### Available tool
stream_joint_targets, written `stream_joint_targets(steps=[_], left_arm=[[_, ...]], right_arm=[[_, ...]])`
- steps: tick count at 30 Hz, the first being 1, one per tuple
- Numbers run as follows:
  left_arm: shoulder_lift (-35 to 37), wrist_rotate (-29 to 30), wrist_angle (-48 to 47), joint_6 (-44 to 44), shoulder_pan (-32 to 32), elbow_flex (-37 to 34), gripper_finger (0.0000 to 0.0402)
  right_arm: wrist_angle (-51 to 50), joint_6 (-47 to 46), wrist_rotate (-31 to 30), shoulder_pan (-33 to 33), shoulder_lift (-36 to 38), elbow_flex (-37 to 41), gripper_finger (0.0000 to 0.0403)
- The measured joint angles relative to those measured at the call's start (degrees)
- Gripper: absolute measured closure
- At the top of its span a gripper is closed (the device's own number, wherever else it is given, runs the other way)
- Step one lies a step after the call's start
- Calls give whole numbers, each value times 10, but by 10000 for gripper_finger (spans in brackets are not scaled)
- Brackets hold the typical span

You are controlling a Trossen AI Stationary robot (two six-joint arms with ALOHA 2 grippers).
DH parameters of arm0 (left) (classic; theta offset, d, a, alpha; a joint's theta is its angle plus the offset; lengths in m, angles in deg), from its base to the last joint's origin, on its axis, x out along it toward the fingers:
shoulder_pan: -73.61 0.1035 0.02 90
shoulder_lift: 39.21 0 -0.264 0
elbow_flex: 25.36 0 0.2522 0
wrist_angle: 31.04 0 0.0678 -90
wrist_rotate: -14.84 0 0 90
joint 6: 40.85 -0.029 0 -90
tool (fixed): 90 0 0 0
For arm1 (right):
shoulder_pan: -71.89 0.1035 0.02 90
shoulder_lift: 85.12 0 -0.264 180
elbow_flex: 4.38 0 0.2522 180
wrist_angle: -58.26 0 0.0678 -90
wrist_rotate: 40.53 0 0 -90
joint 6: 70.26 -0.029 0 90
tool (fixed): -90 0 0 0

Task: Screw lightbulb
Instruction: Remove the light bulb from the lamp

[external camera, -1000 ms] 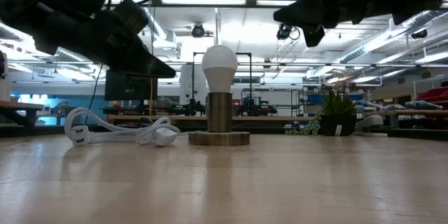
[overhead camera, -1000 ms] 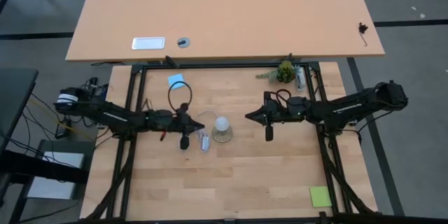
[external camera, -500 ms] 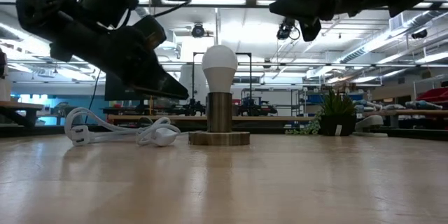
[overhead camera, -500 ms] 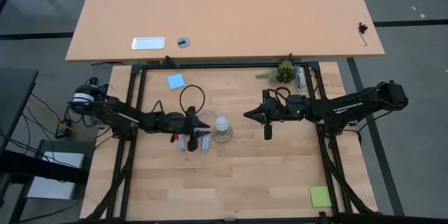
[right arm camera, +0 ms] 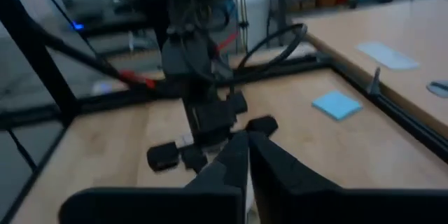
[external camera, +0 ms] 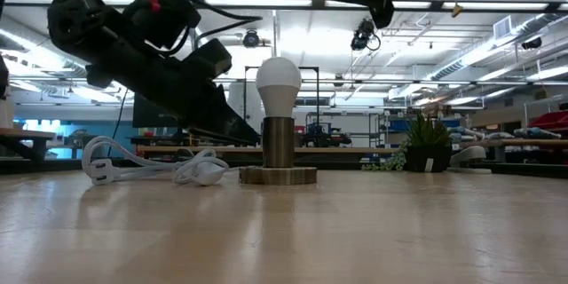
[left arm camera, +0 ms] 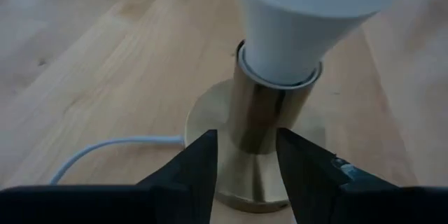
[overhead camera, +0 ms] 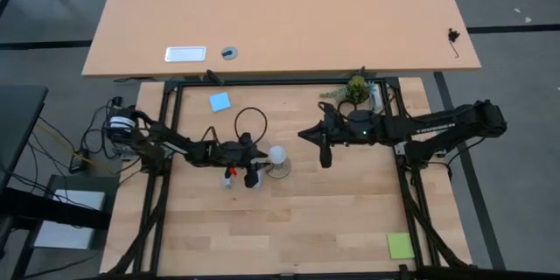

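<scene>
The wooden worktop point(overhead camera: 332, 219) carries everything here, and near its middle stands the brass-coloured socket point(external camera: 278, 153), a short metal cylinder on a round flat foot, with a white cord point(external camera: 146, 167) trailing off from it in loose loops. The socket is the only container of a sort in play, and it is occupied: the lightbulb point(external camera: 279, 78) sits upright in its mouth, its screw base hidden inside the collar, so how deeply it is threaded cannot be told from these views. The left gripper point(left arm camera: 243, 155) is low at the socket's side, its fingers point(left arm camera: 198, 164) parted to a narrow gap that frames the metal cylinder without visibly touching it. The right gripper point(overhead camera: 325, 151) hangs above the worktop, near the bulb but clear of it, and its fingers point(right arm camera: 238, 161) look closed together, tips nearly meeting. The bulb is probably light, smooth and slippery, with a thin shell that would crack under a hard pinch; the safest hold appears to be around the widest part of the white dome, gripped gently, while the heavier, stiff socket is steadied low on its cylinder so the foot does not spin or skate on the wood.
</scene>
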State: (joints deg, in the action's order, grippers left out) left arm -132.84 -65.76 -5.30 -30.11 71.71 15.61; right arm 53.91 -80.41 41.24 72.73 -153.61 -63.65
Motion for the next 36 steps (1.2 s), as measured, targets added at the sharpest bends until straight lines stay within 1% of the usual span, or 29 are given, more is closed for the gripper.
stream_joint_targets(steps=[4,9,13,16,21,23,27,30,36], left_arm=[[-6,-3,7,-1,4,2,248],[-5,-10,21,-16,4,2,248],[-13,-11,28,-33,4,2,248],[-30,-15,57,-44,4,2,249],[-65,-21,109,-45,4,2,249],[-74,-22,122,-45,4,2,249],[-85,-33,132,-48,4,2,249],[-96,-37,147,-55,4,3,249],[-118,-40,169,-61,5,3,249]], right_arm=[[-113,2,0,-8,-25,-74,344],[-230,12,9,-15,-78,-182,281],[-338,13,23,-17,-137,-283,226],[-421,13,24,-17,-188,-358,187],[-540,13,45,-17,-274,-467,136],[-595,13,52,-17,-305,-507,121],[-668,13,66,-19,-361,-574,99],[-696,13,89,-24,-396,-610,88],[-740,13,95,-39,-448,-658,82]])
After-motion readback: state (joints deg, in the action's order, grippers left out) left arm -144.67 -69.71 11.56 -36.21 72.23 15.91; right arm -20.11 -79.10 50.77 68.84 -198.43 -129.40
